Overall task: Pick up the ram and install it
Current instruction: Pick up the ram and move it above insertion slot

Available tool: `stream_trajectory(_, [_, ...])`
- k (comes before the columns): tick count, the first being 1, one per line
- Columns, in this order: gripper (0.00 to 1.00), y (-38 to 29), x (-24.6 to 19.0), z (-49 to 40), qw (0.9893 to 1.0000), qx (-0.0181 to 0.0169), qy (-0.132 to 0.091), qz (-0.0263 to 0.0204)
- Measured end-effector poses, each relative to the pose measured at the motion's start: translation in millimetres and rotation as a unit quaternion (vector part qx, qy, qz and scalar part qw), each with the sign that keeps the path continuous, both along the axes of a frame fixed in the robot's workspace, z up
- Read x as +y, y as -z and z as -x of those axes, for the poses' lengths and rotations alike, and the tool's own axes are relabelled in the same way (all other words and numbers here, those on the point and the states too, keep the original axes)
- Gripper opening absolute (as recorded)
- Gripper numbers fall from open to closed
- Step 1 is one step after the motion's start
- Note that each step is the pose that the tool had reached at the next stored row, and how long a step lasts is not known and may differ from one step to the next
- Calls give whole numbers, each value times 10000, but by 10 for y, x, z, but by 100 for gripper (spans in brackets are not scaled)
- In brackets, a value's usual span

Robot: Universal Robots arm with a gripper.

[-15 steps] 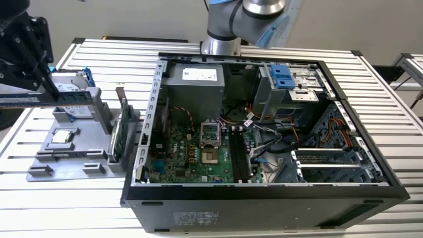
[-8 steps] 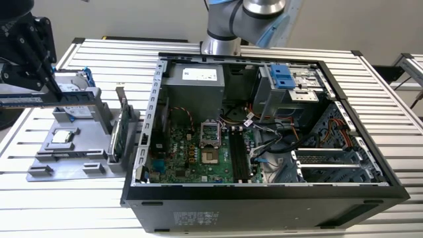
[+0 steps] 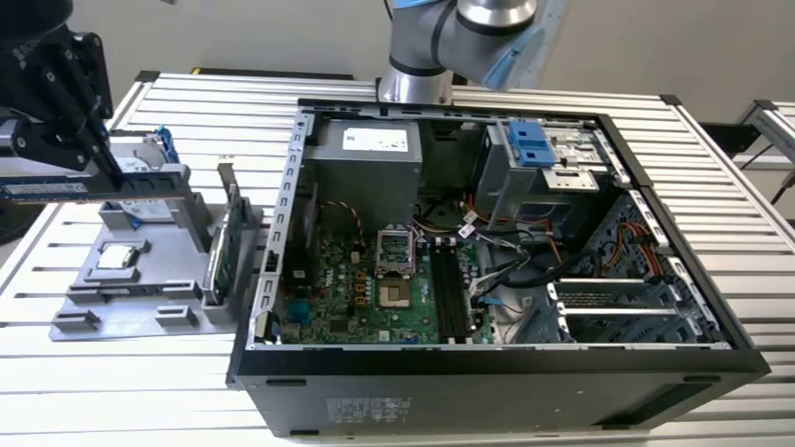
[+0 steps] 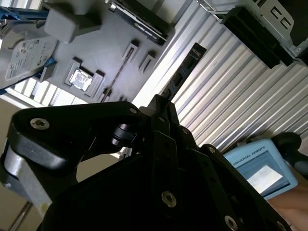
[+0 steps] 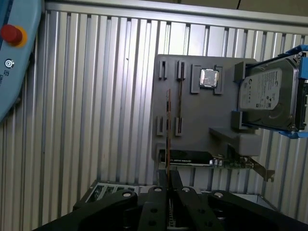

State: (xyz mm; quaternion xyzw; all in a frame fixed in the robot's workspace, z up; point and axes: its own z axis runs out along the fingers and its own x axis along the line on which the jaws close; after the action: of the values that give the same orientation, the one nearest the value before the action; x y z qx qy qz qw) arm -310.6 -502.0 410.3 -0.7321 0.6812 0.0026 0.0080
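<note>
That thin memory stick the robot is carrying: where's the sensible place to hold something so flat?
Pinch the ram across its two broad flat faces, near the middle, closing in from either side, as the gripper does now. It is a thin board, so the faces probably give the only grip.

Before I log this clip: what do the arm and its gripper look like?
The arm is a silver-grey metal tube with rounded joints and a light blue joint cap. The gripper is matte black. It is built of flat hinged link bars joined by round silver pins, and it tapers to two narrow fingers.
</note>
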Motion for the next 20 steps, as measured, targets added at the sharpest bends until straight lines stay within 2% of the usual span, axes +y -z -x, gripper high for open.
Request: stream_trajectory(20, [0,0,0,-106,10000,0,0,0])
